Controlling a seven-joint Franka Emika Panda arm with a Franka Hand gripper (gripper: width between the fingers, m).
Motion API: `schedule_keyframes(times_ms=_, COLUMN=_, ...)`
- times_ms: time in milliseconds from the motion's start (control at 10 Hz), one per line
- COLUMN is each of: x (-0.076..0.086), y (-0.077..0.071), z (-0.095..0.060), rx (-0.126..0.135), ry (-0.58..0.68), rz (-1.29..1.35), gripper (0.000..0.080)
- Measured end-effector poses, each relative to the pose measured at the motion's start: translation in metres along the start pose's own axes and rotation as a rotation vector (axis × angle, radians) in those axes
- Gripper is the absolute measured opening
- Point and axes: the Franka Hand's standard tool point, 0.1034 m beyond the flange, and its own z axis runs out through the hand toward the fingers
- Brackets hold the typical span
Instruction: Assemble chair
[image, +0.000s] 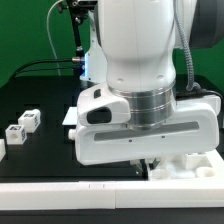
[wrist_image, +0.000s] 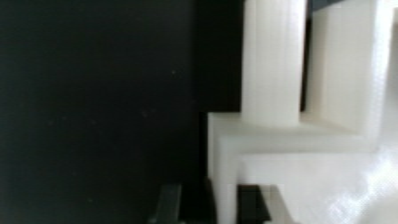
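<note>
The chair is chunky plain white plastic, square bars meeting at right angles on the black surface. The gripper is closed, seemingly on something.

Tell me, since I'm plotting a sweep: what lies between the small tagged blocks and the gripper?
Exterior view: bare black table beside the tagged blocks, then a flat white piece half hidden behind the gripper.

A white rail borders the black table before a green backdrop.
</note>
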Motion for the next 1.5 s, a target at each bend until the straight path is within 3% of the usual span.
schedule_keyframes(times_ms=100, x=0.000, y=0.000, z=0.000, rx=-0.009, ry=0.000, rz=0.000, gripper=0.0026)
schedule_keyframes(times_ms=200, x=0.000, y=0.001, z=0.000, rx=-0.006, ry=-0.001, rz=0.000, gripper=0.0103)
schedule_keyframes(times_ms=300, x=0.000, y=0.000, z=0.000, rx=-0.006, ry=-0.001, rz=0.000, gripper=0.0103)
schedule_keyframes(times_ms=400, x=0.000, y=0.000, z=0.000, rx=-0.005, ry=0.000, rz=-0.001, gripper=0.0283)
schedule_keyframes(times_ms=500, x=-0.004, y=-0.004, z=-0.010, rx=-0.001, ry=-0.010, rz=-0.005, gripper=0.0283)
schedule_keyframes(times_ms=700, x=-0.024, y=-0.018, z=-0.040, rx=0.009, ry=-0.026, rz=-0.010, gripper=0.0601)
schedule_keyframes(times_ms=900, x=-0.040, y=-0.034, z=-0.071, rx=0.022, ry=-0.015, rz=0.012, gripper=0.0641)
schedule_keyframes(times_ms=1000, x=-0.046, y=-0.043, z=-0.071, rx=0.021, ry=-0.006, rz=0.028, gripper=0.0641)
schedule_keyframes(times_ms=1400, x=-0.045, y=-0.044, z=-0.064, rx=0.020, ry=0.012, rz=0.055, gripper=0.0649)
schedule_keyframes(times_ms=1500, x=-0.056, y=-0.064, z=-0.059, rx=0.024, ry=0.014, rz=0.112, gripper=0.0649)
